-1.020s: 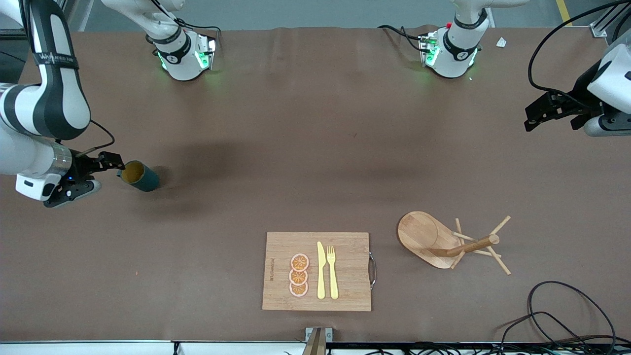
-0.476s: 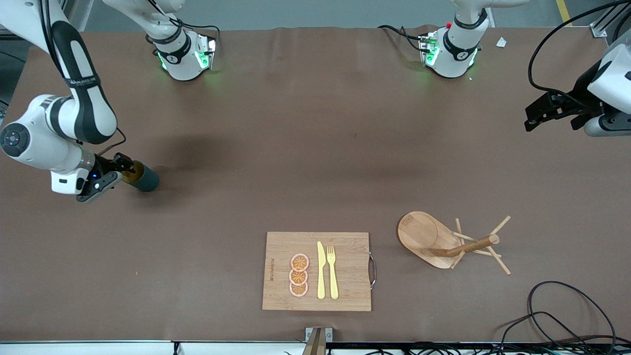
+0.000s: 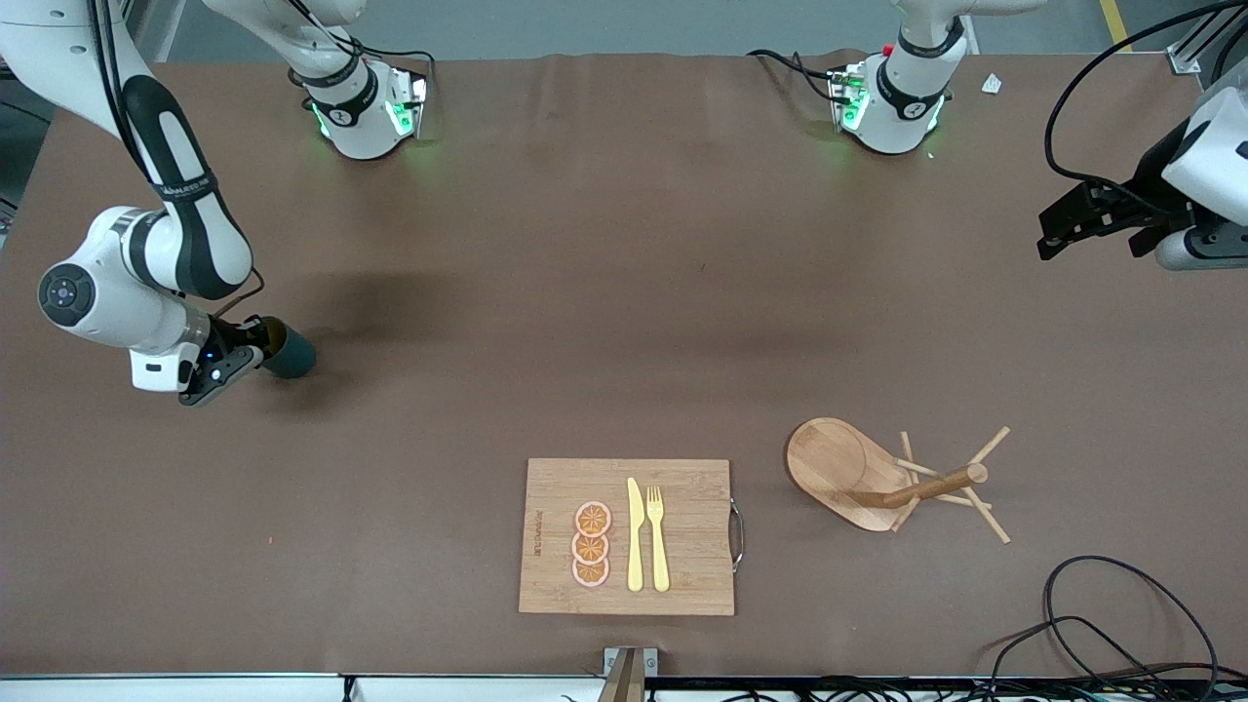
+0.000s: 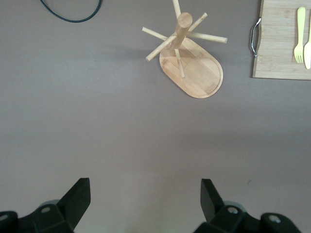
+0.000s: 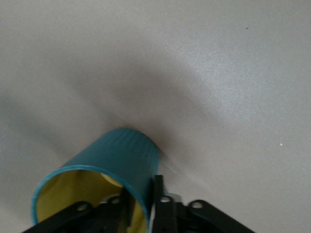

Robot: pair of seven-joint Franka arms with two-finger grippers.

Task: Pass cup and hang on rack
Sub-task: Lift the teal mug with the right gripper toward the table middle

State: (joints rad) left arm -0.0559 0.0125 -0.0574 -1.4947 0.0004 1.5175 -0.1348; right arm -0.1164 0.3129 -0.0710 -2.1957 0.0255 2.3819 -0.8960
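brown table (image 3: 624,292), cutting board (image 3: 556,536), rack (image 3: 882,478), cup (image 3: 286,353)

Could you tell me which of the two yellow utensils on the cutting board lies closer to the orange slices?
The knife. It lies between the orange slices and the fork on the cutting board, so the fork is one place farther away.

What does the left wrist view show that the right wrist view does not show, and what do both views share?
Only the left wrist view shows the rack, the cutting board with a yellow fork, a black cable, and the open left tool. Only the right wrist view shows the cup and the right tool, one finger inside the rim, one outside. Both show the brown table.
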